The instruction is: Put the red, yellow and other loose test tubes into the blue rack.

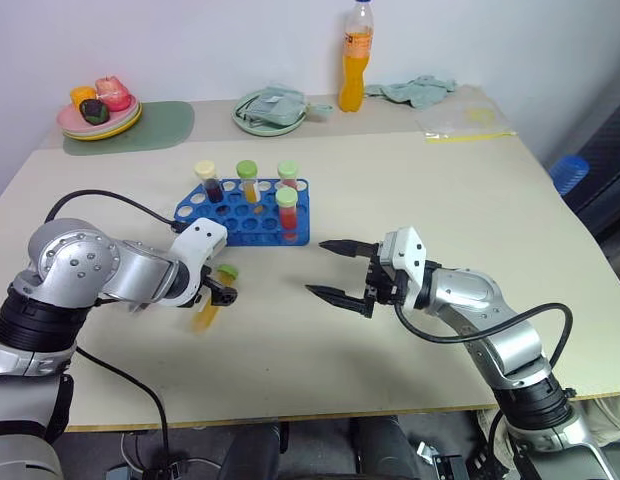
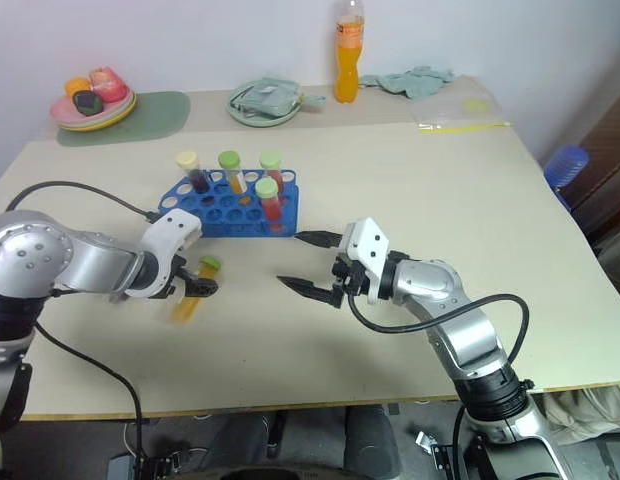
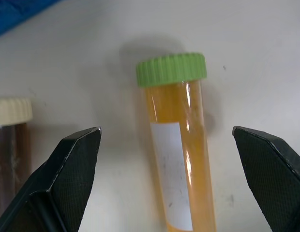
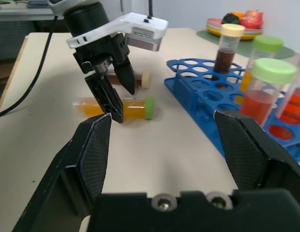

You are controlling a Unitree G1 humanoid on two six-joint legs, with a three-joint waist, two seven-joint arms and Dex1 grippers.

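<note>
The yellow-orange tube (image 3: 181, 159) is showing clear glossy plastic, a ribbed green cap and a matt paper label. The blue rack (image 1: 245, 212) is looking like smooth, shiny plastic. The table (image 1: 410, 180) is appearing matt and smooth. The left gripper's fingers (image 3: 72, 164) are looking finely textured, perhaps rubbery.

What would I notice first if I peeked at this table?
Probably the blue rack mid-table with four capped tubes standing in it. Just in front, the left gripper hangs open over a yellow-orange tube lying flat on the table. The right gripper waits open nearby.
</note>
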